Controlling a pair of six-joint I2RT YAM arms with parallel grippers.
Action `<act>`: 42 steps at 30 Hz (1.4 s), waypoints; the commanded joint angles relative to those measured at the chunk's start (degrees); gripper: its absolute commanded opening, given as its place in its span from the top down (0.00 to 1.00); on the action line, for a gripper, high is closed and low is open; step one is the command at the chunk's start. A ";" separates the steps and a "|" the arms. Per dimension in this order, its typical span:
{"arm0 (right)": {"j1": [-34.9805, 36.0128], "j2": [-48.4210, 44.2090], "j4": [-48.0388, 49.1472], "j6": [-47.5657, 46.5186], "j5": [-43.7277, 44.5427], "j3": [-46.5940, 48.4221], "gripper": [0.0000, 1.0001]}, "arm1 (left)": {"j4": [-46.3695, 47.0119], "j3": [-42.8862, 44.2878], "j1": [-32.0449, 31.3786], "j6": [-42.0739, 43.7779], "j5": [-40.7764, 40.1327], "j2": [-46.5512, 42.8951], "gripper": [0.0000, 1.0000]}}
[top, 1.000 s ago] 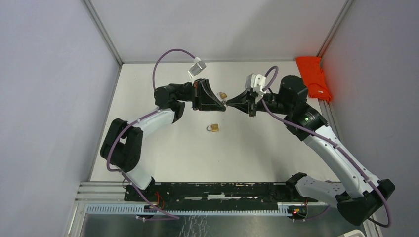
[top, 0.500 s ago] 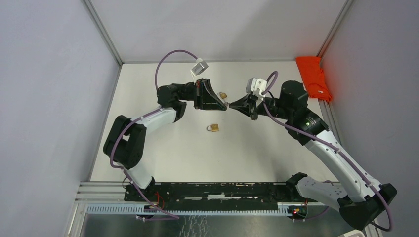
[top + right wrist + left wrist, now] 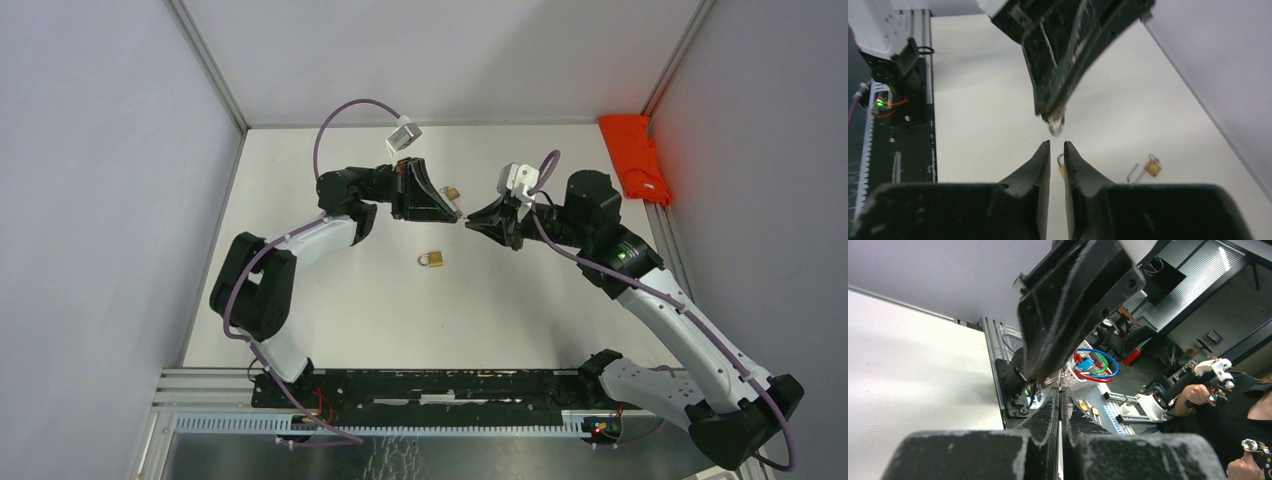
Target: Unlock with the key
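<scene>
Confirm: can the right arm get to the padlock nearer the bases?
Likely yes: that padlock lies uncovered near the right end effector, whose jaws stand slightly apart and empty; the left end effector holds the key.

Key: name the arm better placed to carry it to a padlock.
Left. The left tool is shut on the key, which pokes from its tips. The right tool faces it slightly open and empty. A padlock lies on the table nearby.
</scene>
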 commanded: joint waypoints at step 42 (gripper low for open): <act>-16.96 8.23 45.57 34.67 -10.11 -12.36 0.78 | -118.94 25.72 -5.58 93.48 -40.60 -10.99 0.98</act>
